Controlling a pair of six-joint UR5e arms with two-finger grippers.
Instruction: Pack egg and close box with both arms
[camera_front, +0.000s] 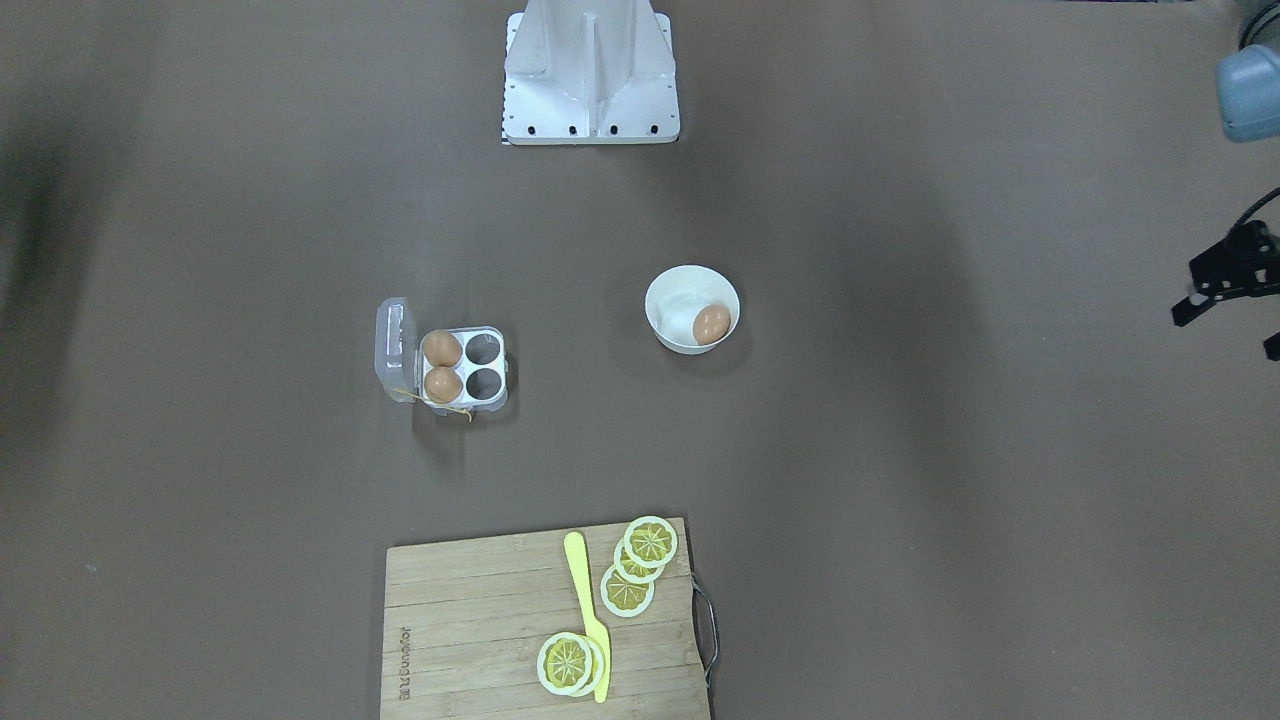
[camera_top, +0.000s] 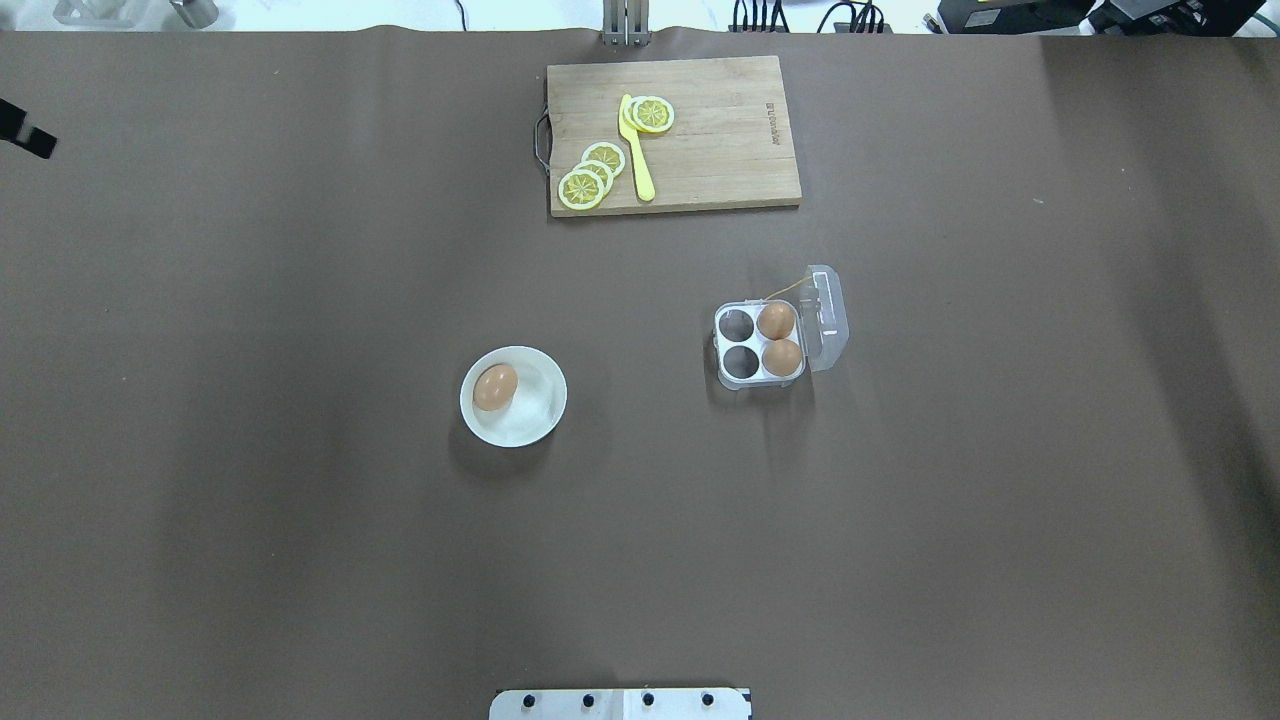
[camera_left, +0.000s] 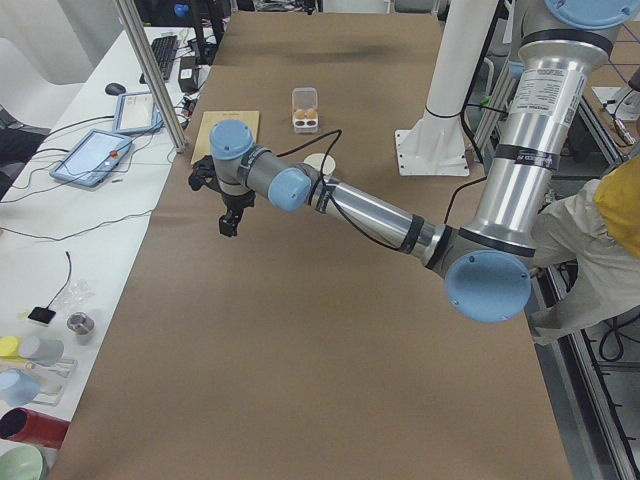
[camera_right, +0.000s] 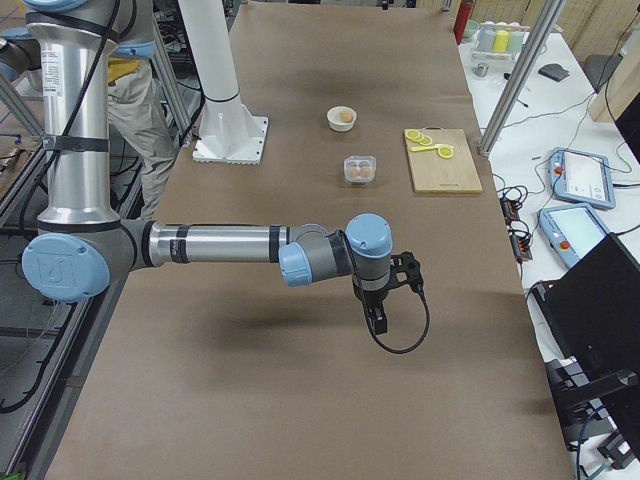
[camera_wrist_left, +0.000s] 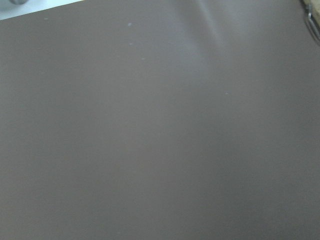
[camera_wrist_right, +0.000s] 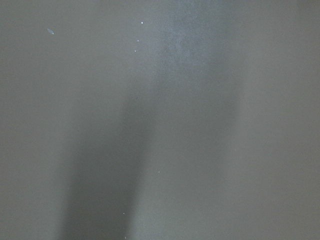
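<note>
One tan-brown egg (camera_front: 711, 324) lies in a round white bowl (camera_front: 665, 300) near the table's middle; it also shows in the overhead view (camera_top: 495, 387). The clear box (camera_front: 497, 366) stands apart from the bowl, lid (camera_front: 395, 350) open. It holds two eggs (camera_front: 441, 348) in the cells beside the lid; two cells are empty. In the overhead view the box (camera_top: 720, 345) is right of the bowl (camera_top: 535, 410). My left gripper (camera_front: 1228, 332) hovers open and empty at the table's left end. My right gripper (camera_right: 378, 318) hangs over the right end, empty; I cannot tell whether it is open or closed. Both wrist views show bare brown tabletop.
A wooden cutting board (camera_top: 720, 140) with lemon slices (camera_top: 590, 178) and a yellow knife (camera_top: 635, 150) lies at the far edge, beyond the box. The white robot base (camera_front: 590, 75) stands at the near edge. A person (camera_left: 600, 230) stands beside the left arm.
</note>
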